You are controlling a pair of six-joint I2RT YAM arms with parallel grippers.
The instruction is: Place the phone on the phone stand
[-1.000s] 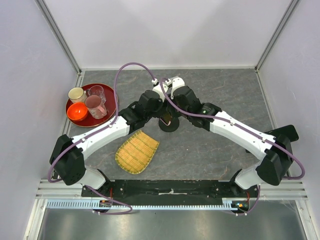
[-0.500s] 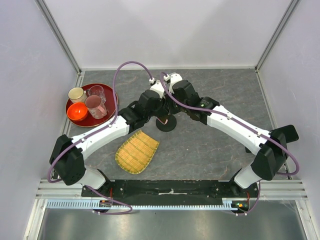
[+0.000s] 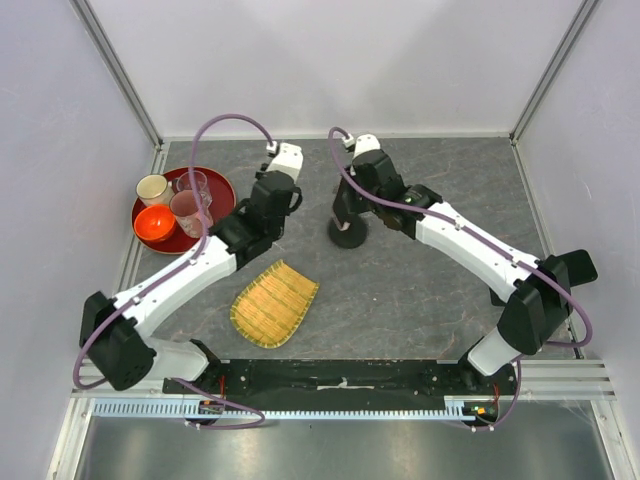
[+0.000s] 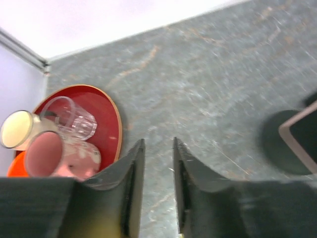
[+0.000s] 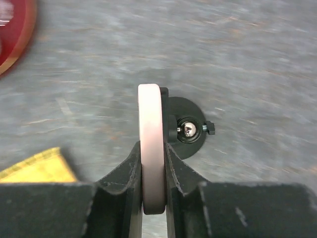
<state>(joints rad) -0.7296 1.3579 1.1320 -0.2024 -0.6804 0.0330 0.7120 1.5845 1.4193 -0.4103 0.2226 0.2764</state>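
One red tray point(image 4: 110, 106) sits near the parted, empty left claw point(image 4: 157, 145); right claw point(image 5: 152, 148) clamps the phone point(image 5: 150, 116) at the phone stand point(image 5: 187, 106).

The left arm point(image 3: 190, 270) and right arm point(image 3: 470, 250) share white link shells and bulky black joint housings. Behind the jaws of each, a purple cable point(image 3: 232, 116) arcs back along the links. The left gripper point(image 4: 158, 144) and right gripper point(image 5: 152, 148) have matte black, tapering fingers point(image 4: 131, 183).

Grey table point(image 3: 420, 300) with tray point(image 3: 170, 244), mat point(image 3: 274, 303), phone stand point(image 3: 347, 237)
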